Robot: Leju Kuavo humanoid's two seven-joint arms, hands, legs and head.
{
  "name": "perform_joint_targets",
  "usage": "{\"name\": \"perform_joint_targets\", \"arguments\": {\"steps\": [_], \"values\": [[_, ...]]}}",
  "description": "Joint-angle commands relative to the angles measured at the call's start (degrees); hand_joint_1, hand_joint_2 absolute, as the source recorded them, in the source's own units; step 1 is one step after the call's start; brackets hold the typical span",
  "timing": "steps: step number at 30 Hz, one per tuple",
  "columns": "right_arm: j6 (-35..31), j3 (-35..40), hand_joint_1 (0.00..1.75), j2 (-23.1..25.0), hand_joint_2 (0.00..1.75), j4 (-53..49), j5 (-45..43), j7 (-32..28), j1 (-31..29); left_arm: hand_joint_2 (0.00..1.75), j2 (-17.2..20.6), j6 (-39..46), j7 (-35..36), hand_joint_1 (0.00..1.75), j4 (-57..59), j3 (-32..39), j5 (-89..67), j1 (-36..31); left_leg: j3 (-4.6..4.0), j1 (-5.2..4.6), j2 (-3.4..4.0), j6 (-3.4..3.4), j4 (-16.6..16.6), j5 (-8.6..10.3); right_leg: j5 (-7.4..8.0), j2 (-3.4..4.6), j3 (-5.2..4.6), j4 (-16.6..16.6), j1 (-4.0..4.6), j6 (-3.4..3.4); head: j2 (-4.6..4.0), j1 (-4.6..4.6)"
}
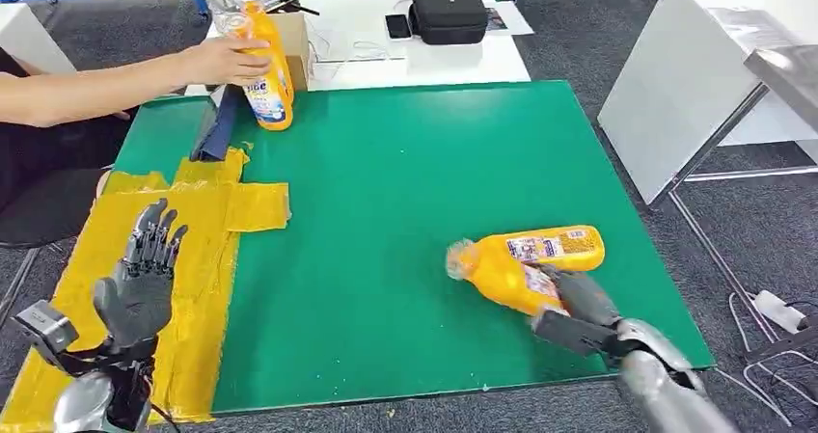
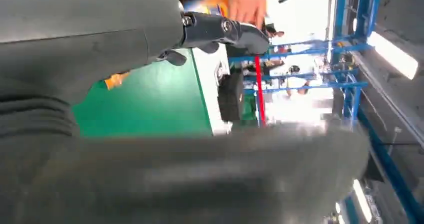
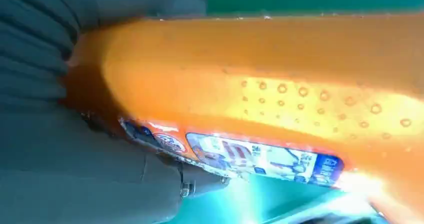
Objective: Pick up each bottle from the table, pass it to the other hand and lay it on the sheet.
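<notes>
Overhead, we see our right hand (image 1: 579,303) gripping an orange bottle (image 1: 526,264) just above the green mat (image 1: 405,192), our left hand (image 1: 140,279) empty, fingers spread over the yellow sheet (image 1: 207,250), a person's hand (image 1: 227,62) holding two other orange bottles (image 1: 268,76) upright at the far edge, at our right wrist the bottle's orange body (image 3: 260,79) against our palm.

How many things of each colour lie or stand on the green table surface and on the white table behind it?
Orange plastic bottles: 4, one in the right hand, one lying beside it, two upright under a person's hand
Yellow sheet: 1
Black case: 1
Black phone: 1
Brown cardboard box: 1
Total: 8
</notes>
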Motion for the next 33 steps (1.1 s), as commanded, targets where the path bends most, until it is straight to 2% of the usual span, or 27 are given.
{"name": "perform_joint_targets", "arguments": {"steps": [1,3,4,8,12,16,17,20,21,24,28,33], "values": [[-2.9,-1.3,1.75,19.09,1.75,-14.36,-8.78,2.31,-5.46,1.75,-3.85,1.16,3.84,0.0,-2.62,-7.88,4.88,1.26,-0.41,-0.01,-0.13,-0.16,0.11,0.16,-0.08,0.07,-0.5,0.33,-0.01,-0.23,0.0,-0.09],[-2.77,0.28,1.75,20.08,1.75,-12.39,-8.82,2.36,-7.24,1.75,-3.64,1.53,3.72,0.0,-2.59,-10.54,4.49,0.98,-0.78,0.0,-0.86,-0.18,0.07,0.47,-0.05,-0.63,-0.71,0.3,0.01,-0.1,0.0,-0.02],[-2.79,0.73,1.75,20.61,1.75,-11.59,-8.82,2.48,-7.68,1.75,-3.72,1.95,3.95,0.0,-2.43,-11.15,4.18,0.8,-0.82,0.03,-0.94,-0.19,0.1,0.42,-0.1,-0.66,-0.69,0.35,0.05,-0.13,0.0,0.0],[-2.74,1.74,1.75,21.59,1.75,-8.97,-8.85,2.53,-8.79,1.75,-3.55,2.1,3.96,0.0,-2.28,-12.58,3.87,0.56,-0.96,0.06,-0.91,-0.19,0.04,0.49,-0.03,-0.72,-0.74,0.3,0.01,-0.08,0.0,0.0],[-3.26,3.75,1.75,25.12,1.75,-1.35,-7.95,3.96,-11.36,1.75,-4.51,3.14,4.23,0.0,-1.93,-15.73,2.93,-0.91,-0.96,0.0,-0.95,-0.2,0.04,0.45,-0.09,-0.66,-0.75,0.32,-0.08,-0.09,0.0,0.0],[-3.69,3.97,1.75,25.46,1.75,-0.59,-7.78,3.7,-11.58,1.75,-4.59,3.47,4.35,0.0,-1.84,-16.02,2.84,-1.14,-1.04,-0.04,-0.97,-0.19,0.02,0.49,-0.06,-0.75,-0.82,0.29,-0.11,-0.03,0.0,0.0],[-2.53,6.06,1.75,27.51,1.75,5.73,-7.54,4.84,-14.01,1.75,-4.16,3.61,4.32,0.0,-1.73,-17.58,3.02,-2.1,-1.03,-0.01,-0.96,-0.19,0.03,0.47,-0.05,-0.73,-0.8,0.28,-0.09,-0.06,0.0,0.0],[-2.09,10.41,1.75,31.2,1.75,14.22,-5.99,4.94,-16.26,1.75,-4.41,4.66,4.56,0.0,-2.06,-19.58,2.57,-3.07,-0.83,0.05,-1.03,-0.27,0.13,0.35,-0.19,-0.57,-0.63,0.4,-0.04,-0.23,0.0,0.0],[-2.75,11.01,1.75,31.81,1.75,14.6,-5.52,4.79,-15.93,1.75,-4.6,4.83,4.59,0.0,-2.11,-19.71,2.55,-3.12,-0.91,0.0,-0.84,-0.22,0.02,0.43,-0.06,-0.55,-0.76,0.29,-0.07,-0.11,0.0,0.0],[-2.6,11.81,1.75,31.94,1.75,15.72,-5.55,4.82,-16.31,1.75,-4.34,4.74,4.6,0.0,-2.11,-19.99,2.56,-3.11,-0.98,0.02,-0.94,-0.21,0.0,0.46,-0.07,-0.7,-0.79,0.27,-0.05,-0.06,0.0,0.0],[-2.09,17.79,1.75,33.87,1.75,20.63,-3.18,5.63,-16.26,1.75,-3.92,5.08,4.76,0.0,-2.69,-20.47,2.74,-2.56,-0.95,0.02,-1.0,-0.21,-0.01,0.44,-0.11,-0.74,-0.76,0.26,-0.05,-0.07,0.0,-0.02],[-1.79,23.51,1.75,34.93,1.75,22.07,-0.88,5.41,-14.9,1.75,-3.62,4.88,4.74,0.0,-2.65,-19.28,3.45,-1.9,-0.94,0.01,-0.99,-0.22,-0.01,0.41,-0.12,-0.68,-0.75,0.27,-0.07,-0.08,0.0,0.0]]}}
